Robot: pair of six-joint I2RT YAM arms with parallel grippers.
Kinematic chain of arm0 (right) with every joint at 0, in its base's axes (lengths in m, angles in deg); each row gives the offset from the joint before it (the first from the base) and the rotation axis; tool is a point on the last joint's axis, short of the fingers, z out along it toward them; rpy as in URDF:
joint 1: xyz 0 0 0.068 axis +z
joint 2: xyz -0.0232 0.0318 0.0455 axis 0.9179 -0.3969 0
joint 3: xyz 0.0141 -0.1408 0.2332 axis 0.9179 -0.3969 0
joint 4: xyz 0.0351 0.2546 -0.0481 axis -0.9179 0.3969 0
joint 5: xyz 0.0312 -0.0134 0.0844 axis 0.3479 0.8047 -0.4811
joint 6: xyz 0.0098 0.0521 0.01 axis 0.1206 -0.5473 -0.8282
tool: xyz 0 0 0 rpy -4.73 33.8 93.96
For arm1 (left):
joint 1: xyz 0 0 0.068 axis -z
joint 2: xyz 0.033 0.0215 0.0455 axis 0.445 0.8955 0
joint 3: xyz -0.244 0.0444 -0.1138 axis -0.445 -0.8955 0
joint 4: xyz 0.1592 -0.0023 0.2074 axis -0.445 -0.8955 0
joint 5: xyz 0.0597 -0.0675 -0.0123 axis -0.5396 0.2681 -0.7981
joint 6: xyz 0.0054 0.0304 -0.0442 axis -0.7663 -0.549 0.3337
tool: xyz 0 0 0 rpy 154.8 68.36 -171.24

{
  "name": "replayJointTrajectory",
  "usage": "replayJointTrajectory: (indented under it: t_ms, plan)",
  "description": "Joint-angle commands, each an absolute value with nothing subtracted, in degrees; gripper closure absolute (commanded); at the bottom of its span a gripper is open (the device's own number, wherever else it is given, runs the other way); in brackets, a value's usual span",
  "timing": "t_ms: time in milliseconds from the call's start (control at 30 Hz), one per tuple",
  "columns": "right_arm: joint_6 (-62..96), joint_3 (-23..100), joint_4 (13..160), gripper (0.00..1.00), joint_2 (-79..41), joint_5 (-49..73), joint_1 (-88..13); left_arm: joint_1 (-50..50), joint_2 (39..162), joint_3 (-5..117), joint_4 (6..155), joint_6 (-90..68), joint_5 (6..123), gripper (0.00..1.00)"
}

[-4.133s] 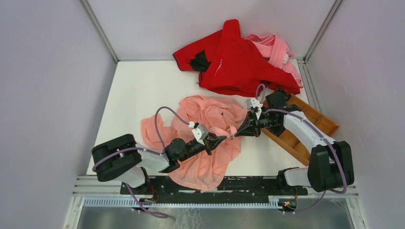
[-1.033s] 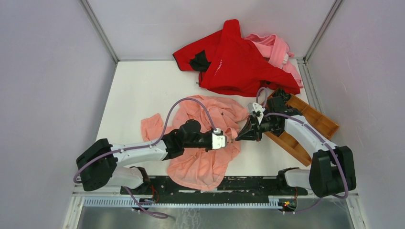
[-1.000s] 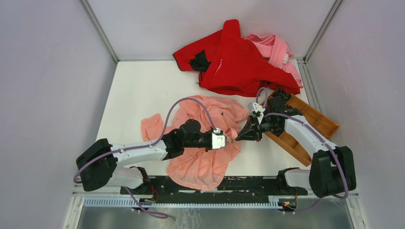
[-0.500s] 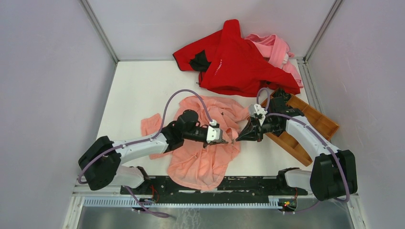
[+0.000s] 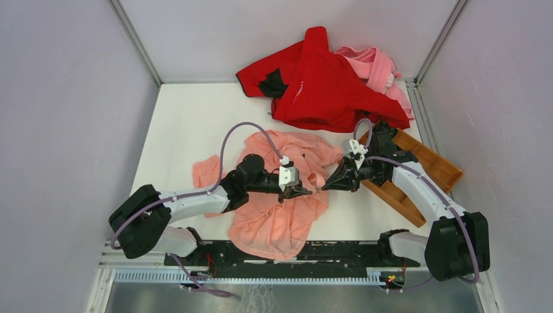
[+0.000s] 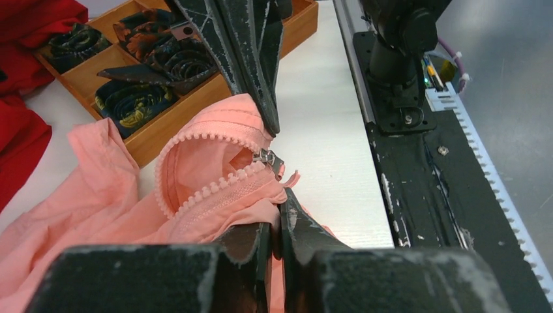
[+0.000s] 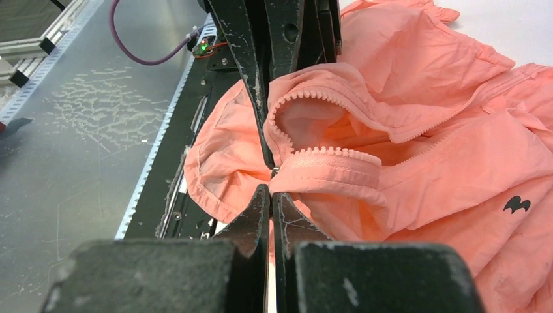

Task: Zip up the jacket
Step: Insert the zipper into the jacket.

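The salmon-pink jacket (image 5: 274,215) lies crumpled on the white table between the two arms. My left gripper (image 5: 308,192) and right gripper (image 5: 324,188) meet tip to tip over its right edge. In the left wrist view my left gripper (image 6: 276,210) is shut on the jacket (image 6: 195,176) just below the metal zipper slider (image 6: 264,156). The zipper teeth (image 6: 215,189) run together below the slider and loop apart above it. In the right wrist view my right gripper (image 7: 270,189) is shut on the jacket (image 7: 424,130) at the folded zipper edge.
A bright red garment (image 5: 326,78) and a paler pink garment (image 5: 378,65) lie piled at the back. A wooden tray (image 5: 424,163) with rolled ties (image 6: 130,98) sits to the right, under the right arm. The black mounting rail (image 5: 293,251) runs along the near edge.
My left wrist has rolled, with the tips staying at the zipper. The right gripper has shifted slightly up and right.
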State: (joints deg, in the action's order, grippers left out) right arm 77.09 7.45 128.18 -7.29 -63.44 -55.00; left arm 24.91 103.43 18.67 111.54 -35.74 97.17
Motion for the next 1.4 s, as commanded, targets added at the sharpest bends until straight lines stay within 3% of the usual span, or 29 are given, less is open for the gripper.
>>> replayJointTrajectory:
  t_ms: [0, 400, 467, 600, 1367]
  plan:
    - [74.2, 7.2, 124.4, 1.0, -6.2, -66.9, -54.9, 24.8, 102.8, 16.4, 121.3, -27.2, 93.1, 0.85]
    - [72.1, 6.4, 122.5, 1.0, -6.5, -67.7, -54.8, 24.8, 103.7, 13.0, 131.5, -18.6, 90.0, 0.79]
    - [71.5, 6.1, 121.9, 1.0, -6.5, -67.8, -54.9, 24.8, 103.9, 12.9, 132.5, -18.1, 90.0, 0.82]
    - [71.2, 6.3, 121.7, 1.0, -6.6, -68.0, -54.9, 24.8, 104.7, 13.6, 132.6, -17.2, 90.8, 0.98]
    - [73.4, 9.5, 127.5, 1.0, -10.1, -69.4, -55.7, 26.4, 107.0, 17.3, 124.5, -17.6, 87.9, 0.98]
